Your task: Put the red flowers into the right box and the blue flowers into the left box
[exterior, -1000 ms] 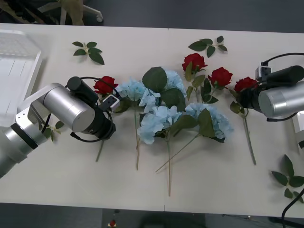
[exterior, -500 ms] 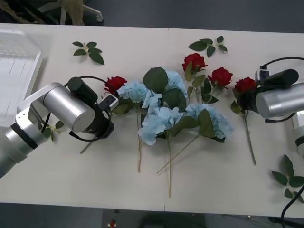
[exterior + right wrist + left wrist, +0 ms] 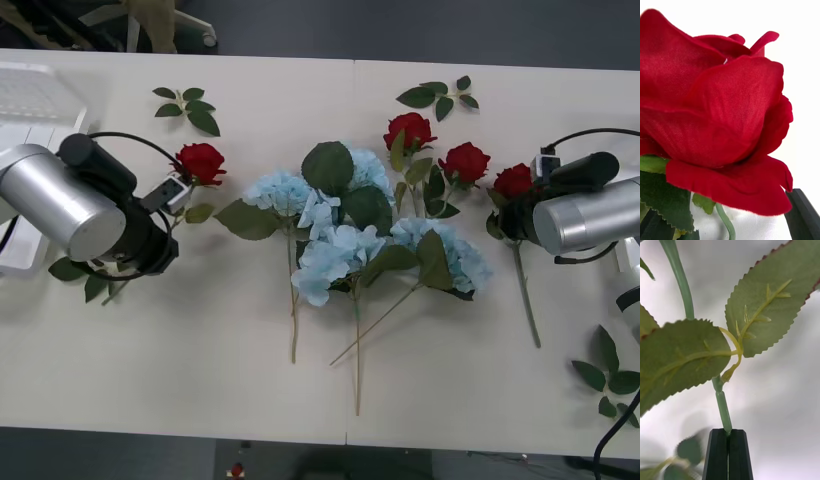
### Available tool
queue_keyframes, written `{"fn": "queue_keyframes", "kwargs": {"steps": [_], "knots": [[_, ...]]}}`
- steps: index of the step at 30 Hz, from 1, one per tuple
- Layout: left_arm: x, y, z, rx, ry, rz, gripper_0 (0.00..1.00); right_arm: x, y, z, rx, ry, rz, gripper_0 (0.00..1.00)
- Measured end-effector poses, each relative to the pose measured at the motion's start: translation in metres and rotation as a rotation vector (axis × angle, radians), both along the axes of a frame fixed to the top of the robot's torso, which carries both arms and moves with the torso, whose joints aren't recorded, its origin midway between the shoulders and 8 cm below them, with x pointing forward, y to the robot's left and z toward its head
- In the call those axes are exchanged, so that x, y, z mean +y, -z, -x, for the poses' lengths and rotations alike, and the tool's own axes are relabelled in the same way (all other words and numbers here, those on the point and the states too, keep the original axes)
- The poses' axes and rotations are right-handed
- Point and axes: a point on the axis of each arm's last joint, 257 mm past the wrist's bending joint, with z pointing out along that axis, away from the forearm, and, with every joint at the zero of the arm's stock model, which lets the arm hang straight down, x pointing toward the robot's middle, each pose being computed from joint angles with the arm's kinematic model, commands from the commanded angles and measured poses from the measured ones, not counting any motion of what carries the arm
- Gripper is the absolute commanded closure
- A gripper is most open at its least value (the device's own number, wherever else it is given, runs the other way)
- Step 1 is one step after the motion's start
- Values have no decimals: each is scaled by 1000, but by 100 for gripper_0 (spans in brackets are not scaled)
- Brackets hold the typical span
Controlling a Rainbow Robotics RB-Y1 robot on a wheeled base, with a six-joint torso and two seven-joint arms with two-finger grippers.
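Observation:
My left gripper [image 3: 729, 432] is shut on the thin green stem [image 3: 723, 409] of a red flower. Its bloom [image 3: 200, 162] hangs beside my left arm [image 3: 70, 205], near the left box [image 3: 45, 120], a white tray at the table's far left. My right gripper [image 3: 724, 212] is open, one black finger [image 3: 805, 217] on each side of another red flower [image 3: 715, 112], the rightmost rose [image 3: 514, 180] lying on the table. Two more red flowers [image 3: 408, 130] [image 3: 465, 160] lie mid-right. The blue flowers [image 3: 335, 245] are heaped at the centre. An edge of the right box [image 3: 630, 265] shows at the far right.
Loose green leaf sprigs lie at the back left [image 3: 188, 108], the back right [image 3: 438, 96] and the front right corner [image 3: 605, 375]. Long stems [image 3: 356, 350] run from the blue flowers toward the table's front edge.
My left arm has swung left toward the white tray, carrying the red flower away from the blue heap. The right arm has barely shifted beside its rose.

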Motion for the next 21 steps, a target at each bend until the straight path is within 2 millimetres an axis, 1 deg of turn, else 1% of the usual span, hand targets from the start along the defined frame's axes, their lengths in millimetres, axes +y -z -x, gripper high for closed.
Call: {"fn": "queue_keyframes", "kwargs": {"steps": [2,4,5,6,8,9,10,12,14,16,21], "knots": [[6,-11,1,-7,-1,6,100,0,0,-1,1,-1,1,20],[3,-27,-4,-29,-4,38,100,2,0,-1,2,-4,3,38],[-2,-38,-7,-46,-5,68,100,3,0,-2,3,-8,4,44],[-9,-49,-10,-67,-7,111,100,6,0,-2,3,-13,3,50],[-27,-79,-16,-129,-9,228,100,11,0,-3,4,-23,0,69],[-36,-91,-18,-157,-10,282,100,12,0,-4,5,-26,0,74],[-43,-105,-20,-189,-13,334,100,13,0,-3,6,-28,1,82],[-56,-123,-22,-235,-14,409,100,13,1,-3,9,-28,2,100],[-72,-140,-25,-283,-4,478,100,12,3,-2,13,-26,2,100],[-90,-153,-25,-318,20,537,100,12,3,-2,14,-26,2,100],[-142,-182,-12,-389,192,618,100,12,3,-2,15,-25,4,100]]}}
